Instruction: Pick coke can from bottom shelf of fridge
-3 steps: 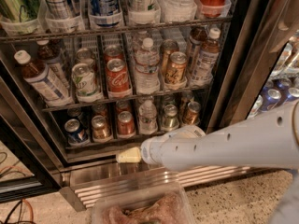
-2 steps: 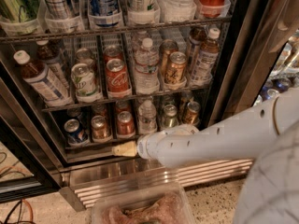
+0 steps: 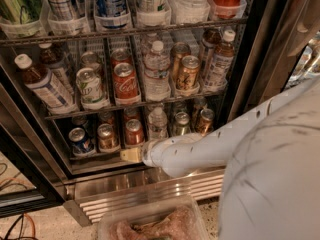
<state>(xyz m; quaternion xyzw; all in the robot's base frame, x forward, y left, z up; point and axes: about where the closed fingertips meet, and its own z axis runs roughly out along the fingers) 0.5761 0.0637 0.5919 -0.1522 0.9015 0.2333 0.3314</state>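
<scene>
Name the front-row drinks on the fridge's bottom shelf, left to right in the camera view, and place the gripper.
Blue can → gold can → coke can → water bottle → grey can → bronze can. The gripper is just below the coke can's base in the picture.

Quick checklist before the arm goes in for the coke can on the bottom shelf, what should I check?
1. Fridge open, shelves exposed: ok.
2. Coke can upright near the front of the bottom shelf: ok.
3. Gripper in front of the can's lane, at the shelf's front edge: ok.
4. Can grasped: not ok, the gripper is apart from it.
5. Room beside the can, between the gold can and the water bottle: cannot tell.
</scene>
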